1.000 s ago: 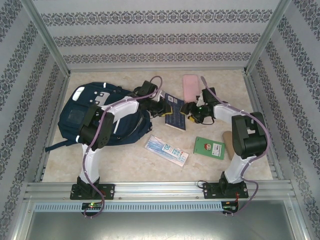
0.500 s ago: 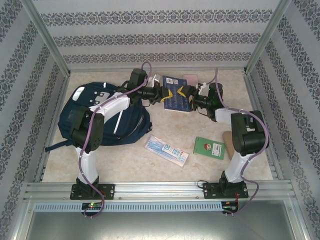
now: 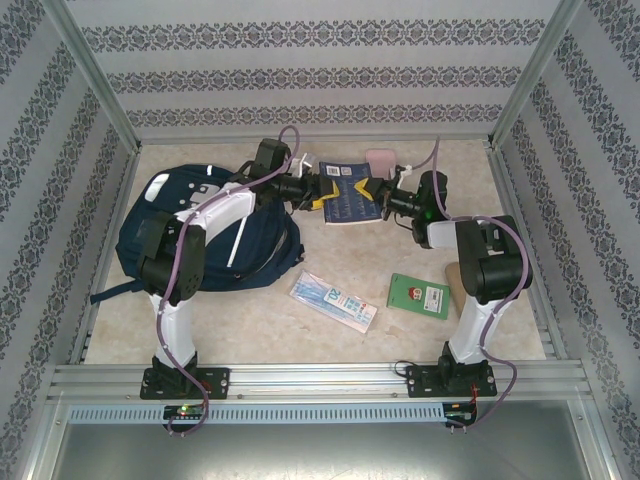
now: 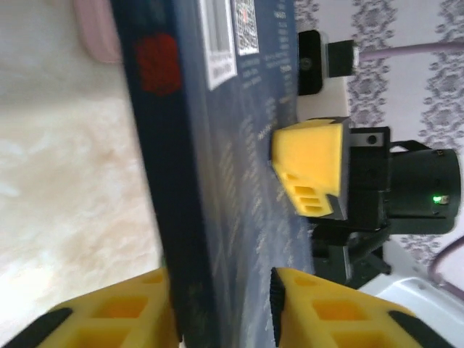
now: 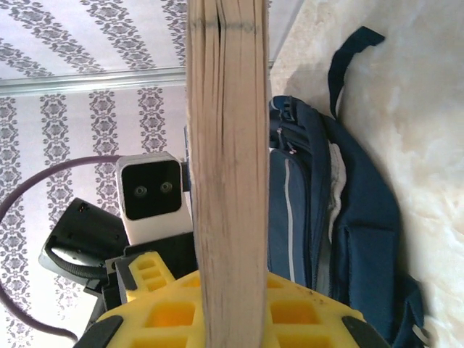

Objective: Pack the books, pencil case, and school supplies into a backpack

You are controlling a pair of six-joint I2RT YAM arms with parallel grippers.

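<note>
Books [image 3: 350, 205] are up off the table, just right of the backpack [image 3: 200, 235], between both arms. Right gripper [image 3: 370, 190] is clamped on one edge. Left gripper [image 3: 320, 194] straddles the other edge, can't tell if it's pinching. Risk: with a one-sided hold the stack sags, fans out or slips free short of the backpack.

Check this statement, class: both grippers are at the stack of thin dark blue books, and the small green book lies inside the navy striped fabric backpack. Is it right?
No. The small green book lies on the table, outside the navy striped fabric backpack, as the top external view shows. The left gripper and right gripper are at the stack of thin dark blue books.
</note>
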